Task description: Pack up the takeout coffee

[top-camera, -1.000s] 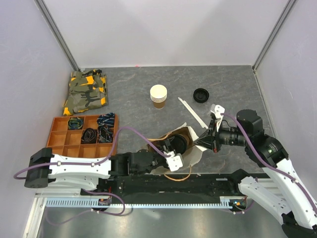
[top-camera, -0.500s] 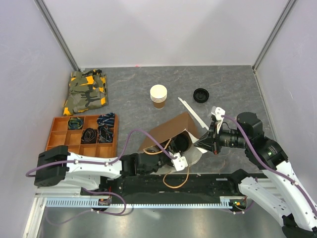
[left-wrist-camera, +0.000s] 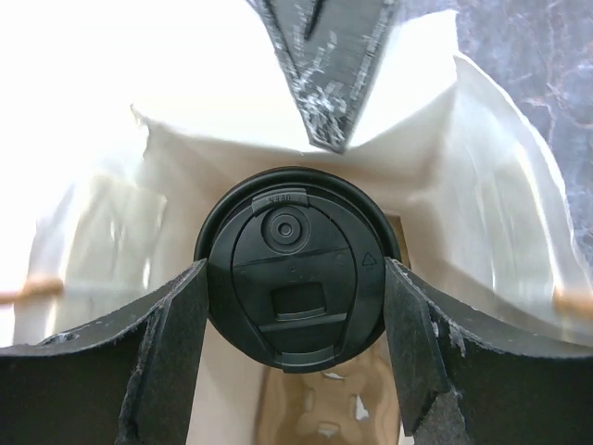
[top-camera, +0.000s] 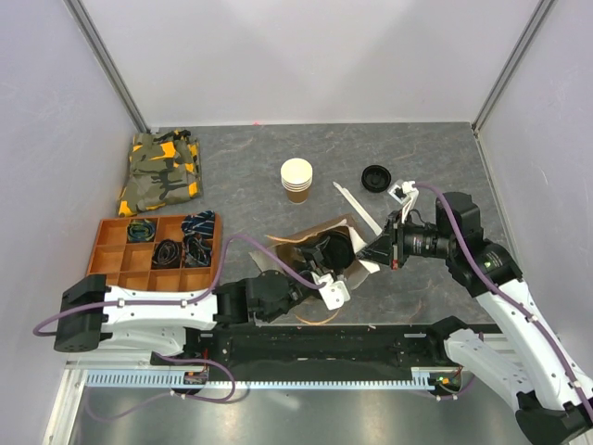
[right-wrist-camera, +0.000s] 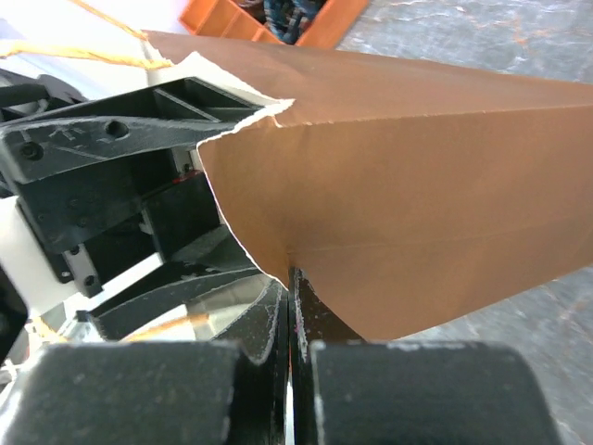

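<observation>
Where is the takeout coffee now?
In the left wrist view, the takeout coffee is held by the left gripper, inside the paper bag. From above, the bag lies just nearer the arms than the stack of cups.

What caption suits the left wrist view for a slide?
Left claw holds the lidded takeout coffee inside the white-lined paper bag.
</observation>
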Controlling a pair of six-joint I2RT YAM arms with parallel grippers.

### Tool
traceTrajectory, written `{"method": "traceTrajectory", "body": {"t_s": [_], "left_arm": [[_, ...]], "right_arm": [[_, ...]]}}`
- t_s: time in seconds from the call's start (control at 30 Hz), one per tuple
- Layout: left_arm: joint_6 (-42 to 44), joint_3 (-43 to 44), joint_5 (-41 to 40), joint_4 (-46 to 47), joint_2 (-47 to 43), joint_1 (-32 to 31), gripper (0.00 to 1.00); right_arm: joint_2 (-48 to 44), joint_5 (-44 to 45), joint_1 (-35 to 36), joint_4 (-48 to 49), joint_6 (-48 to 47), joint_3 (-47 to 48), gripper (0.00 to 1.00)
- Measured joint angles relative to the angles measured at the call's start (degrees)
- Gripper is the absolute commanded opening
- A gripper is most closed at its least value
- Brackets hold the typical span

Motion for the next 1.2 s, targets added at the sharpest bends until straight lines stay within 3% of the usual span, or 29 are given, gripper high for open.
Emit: {"method": "traceTrajectory", "body": {"t_s": [0.5,1.2], "left_arm": [[-3.2,1.9,-0.7,-5.3,4.5,2.5,0.02],[-4.4,1.6,5.8,4.5,11.7,6.2,0.02]], "right_arm": [[-7.1,-3.0,0.0,-1.2,1.0,-3.8,0.0],[-8.2,-2.2,0.0,-3.5,-0.7,-5.2,0.0]]}}
